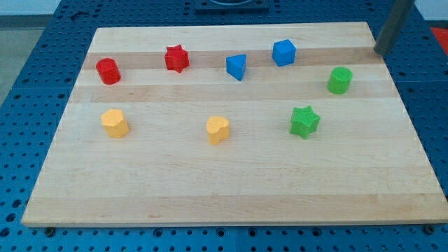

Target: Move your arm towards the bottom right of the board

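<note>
My tip (379, 51) is at the view's top right, at the right edge of the wooden board (231, 189); the dark rod rises from it out of the top of the view. The green cylinder (340, 80) is nearest, down and left of the tip. The green star (304, 121) lies further down and left. The blue cube (283, 52) and blue wedge-shaped block (236, 67) sit left of the tip along the top. The red star (176, 58) and red cylinder (108, 71) are at the top left. A yellow hexagonal block (114, 122) and a yellow heart (218, 130) lie mid-left.
The board rests on a blue perforated table (28, 84) that shows on all sides. A dark fixture (231, 5) sits just beyond the board's top edge.
</note>
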Available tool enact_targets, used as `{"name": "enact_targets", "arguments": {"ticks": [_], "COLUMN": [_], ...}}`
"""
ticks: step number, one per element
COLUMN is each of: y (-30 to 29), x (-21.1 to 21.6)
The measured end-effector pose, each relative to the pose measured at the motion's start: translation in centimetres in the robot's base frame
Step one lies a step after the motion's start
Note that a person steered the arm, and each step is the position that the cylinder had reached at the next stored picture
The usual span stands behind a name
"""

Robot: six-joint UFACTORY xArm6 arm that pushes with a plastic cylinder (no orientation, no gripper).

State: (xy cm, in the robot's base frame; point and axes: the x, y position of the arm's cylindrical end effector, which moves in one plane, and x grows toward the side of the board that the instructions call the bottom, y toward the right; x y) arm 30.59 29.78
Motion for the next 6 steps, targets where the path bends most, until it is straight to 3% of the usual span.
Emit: {"name": "enact_targets", "arguments": {"ticks": [4, 5, 6], "y": [0.0, -0.1, -0.3], "x": [22.8, 26.0, 25.6]}}
